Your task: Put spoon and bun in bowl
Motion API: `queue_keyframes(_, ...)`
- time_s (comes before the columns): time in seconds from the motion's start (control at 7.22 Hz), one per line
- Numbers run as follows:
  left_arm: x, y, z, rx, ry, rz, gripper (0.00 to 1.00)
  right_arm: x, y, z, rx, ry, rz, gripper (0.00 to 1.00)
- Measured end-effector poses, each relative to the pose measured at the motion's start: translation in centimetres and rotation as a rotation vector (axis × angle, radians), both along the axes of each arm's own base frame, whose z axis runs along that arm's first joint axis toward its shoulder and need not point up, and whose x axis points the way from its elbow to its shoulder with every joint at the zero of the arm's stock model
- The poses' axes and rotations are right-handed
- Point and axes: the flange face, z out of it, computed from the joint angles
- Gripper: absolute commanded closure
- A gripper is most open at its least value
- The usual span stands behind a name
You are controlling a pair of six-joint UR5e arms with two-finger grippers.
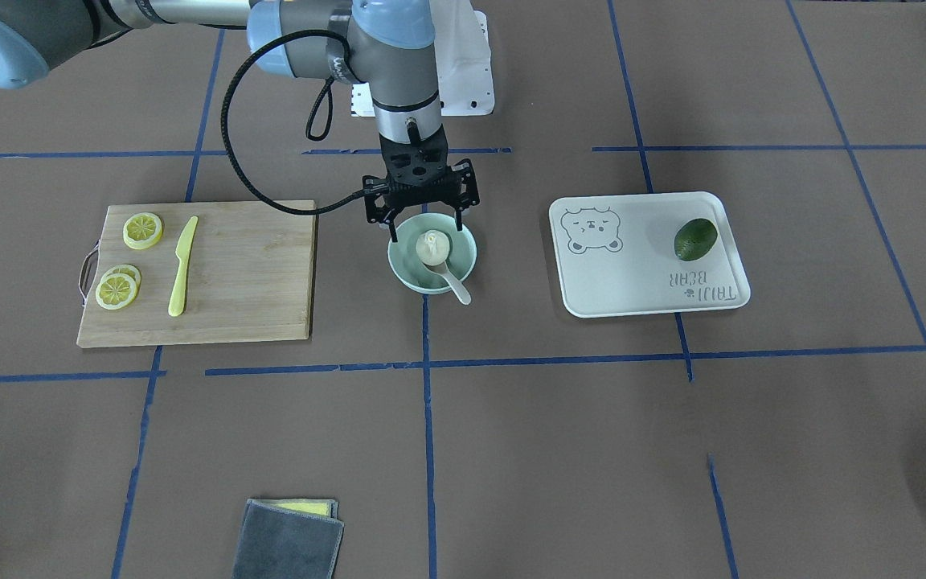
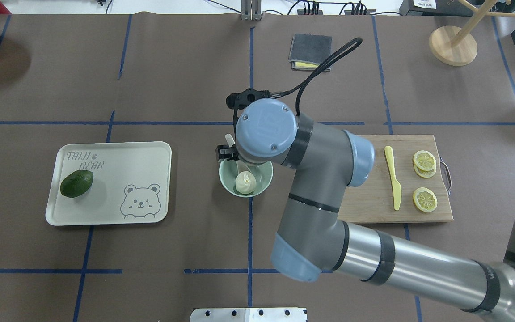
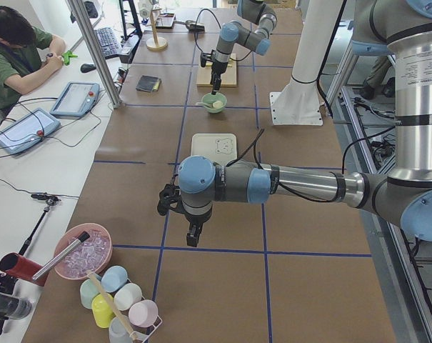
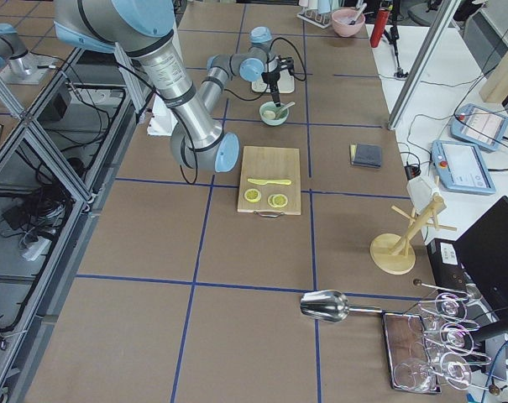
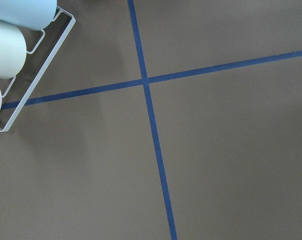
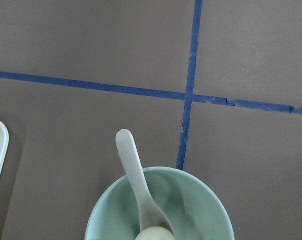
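Right gripper, fingers spread and holding nothing, hangs over the bowl where I see bun and spoon lying together inside.

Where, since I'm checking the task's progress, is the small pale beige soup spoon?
The spoon lies in the round mint-green bowl at the front-facing view's centre, scoop by the white pleated bun, handle over the rim, between the wooden board and bear tray.
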Motion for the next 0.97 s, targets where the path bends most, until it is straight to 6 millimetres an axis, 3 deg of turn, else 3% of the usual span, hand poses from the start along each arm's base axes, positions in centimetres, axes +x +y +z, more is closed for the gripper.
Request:
queue_keyframes(0.28,0.0,0.2,0.9,-0.015,-0.005,0.002,0.00,7.6,-6.5,4.1,0.028,0.033,-0.080,0.00)
queue_keyframes(0.55,-0.1,0.4,2.0,-0.035,-0.009,0.003,0.00,18.5,-12.8,11.5,0.084,0.090,-0.179,0.00)
queue_keyframes(0.83,-0.1,0.5,2.3,-0.043,-0.009,0.004,0.00,30.7,-16.3,19.6,0.111,0.128,-0.245,0.00)
queue_keyframes(0.97,-0.1,0.5,2.3,-0.045,-0.010,0.003,0.00,36.5,-16.4,24.0,0.107,0.151,-0.253,0.00)
